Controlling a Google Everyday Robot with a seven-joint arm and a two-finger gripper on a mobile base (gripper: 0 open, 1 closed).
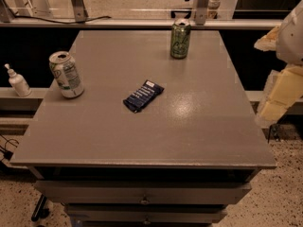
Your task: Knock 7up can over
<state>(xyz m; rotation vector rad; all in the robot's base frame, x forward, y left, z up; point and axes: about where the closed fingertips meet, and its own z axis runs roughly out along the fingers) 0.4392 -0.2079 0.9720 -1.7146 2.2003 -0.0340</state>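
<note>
Two upright cans: 7up can [66,74] by the bench's [199,126] left edge, green can [180,38] by the far edge. The hand [281,86] is past the right edge; its opening cannot be told.

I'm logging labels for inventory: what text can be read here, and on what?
Nothing here reads as words.
7up can, left side of table: green print, blurred.
Green can, far edge: lettering blurred.
Blue packet, middle: pale print, blurred.
Pincer, off the table's right edge: no marking shows.

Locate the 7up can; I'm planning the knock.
Camera view: 7up can upright at the table's left edge, left of the packet; gripper is off the right edge.
</note>
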